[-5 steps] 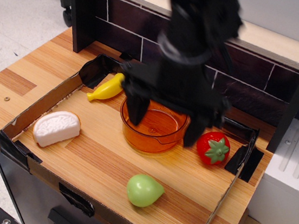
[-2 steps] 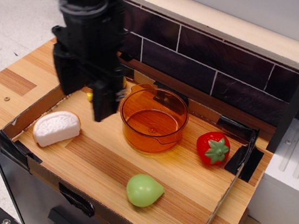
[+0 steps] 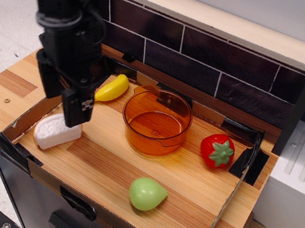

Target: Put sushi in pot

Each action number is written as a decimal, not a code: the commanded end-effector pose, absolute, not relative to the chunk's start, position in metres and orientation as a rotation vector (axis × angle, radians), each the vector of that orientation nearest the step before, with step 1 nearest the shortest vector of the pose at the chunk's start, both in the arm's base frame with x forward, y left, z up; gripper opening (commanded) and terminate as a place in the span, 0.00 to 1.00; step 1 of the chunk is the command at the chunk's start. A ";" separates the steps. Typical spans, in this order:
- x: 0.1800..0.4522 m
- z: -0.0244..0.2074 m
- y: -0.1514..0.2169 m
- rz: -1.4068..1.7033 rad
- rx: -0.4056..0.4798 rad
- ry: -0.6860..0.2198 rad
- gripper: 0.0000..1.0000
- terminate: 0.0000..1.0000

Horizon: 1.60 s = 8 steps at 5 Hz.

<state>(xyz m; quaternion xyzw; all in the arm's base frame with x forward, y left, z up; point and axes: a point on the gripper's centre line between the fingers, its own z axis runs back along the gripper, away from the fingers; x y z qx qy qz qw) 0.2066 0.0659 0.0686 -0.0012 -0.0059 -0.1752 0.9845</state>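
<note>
The sushi is a white half-dome toy with a tan base edge, lying at the tray's left front. The pot is a round, clear orange pot standing in the middle of the tray, empty. My black gripper hangs over the sushi, its two fingers pointing down and spread apart, one finger covering the sushi's top right. It holds nothing. It is well left of the pot.
A yellow banana toy lies behind the gripper, left of the pot. A red strawberry sits right of the pot. A green pear-shaped toy lies near the front edge. A low cardboard wall rims the tray. A dark tiled wall stands behind.
My gripper has swung from over the pot leftward across the tray and now stands over the sushi. The toys and pot have not moved.
</note>
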 end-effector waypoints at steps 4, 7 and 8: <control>0.223 0.017 0.082 -0.388 0.032 0.044 1.00 0.00; 0.225 0.034 0.079 -0.339 0.019 -0.007 0.00 0.00; 0.233 0.058 0.074 -0.300 0.014 -0.034 0.00 0.00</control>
